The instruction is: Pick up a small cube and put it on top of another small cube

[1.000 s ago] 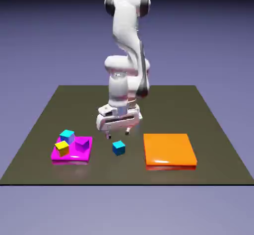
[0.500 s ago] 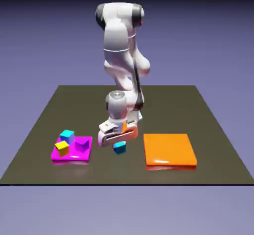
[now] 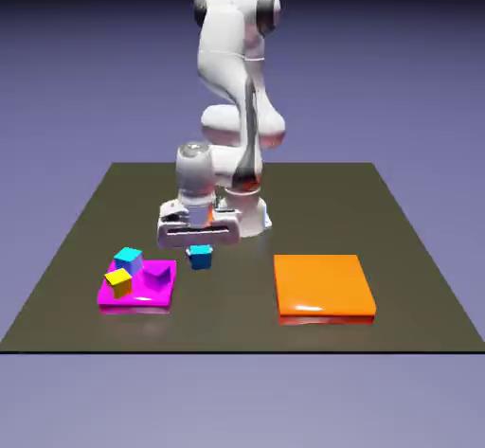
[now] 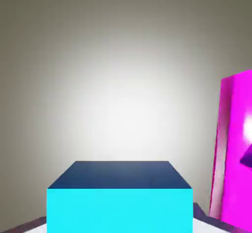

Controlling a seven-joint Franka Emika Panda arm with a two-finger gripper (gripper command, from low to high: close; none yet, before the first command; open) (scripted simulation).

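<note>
gripper clamped tight on the held cyan cube, lifted off table, magenta tray cubes just to exterior view's left and lower

No readable text, label, brand, number or sign anywhere — neither in the exterior view nor in the hand view.
</note>
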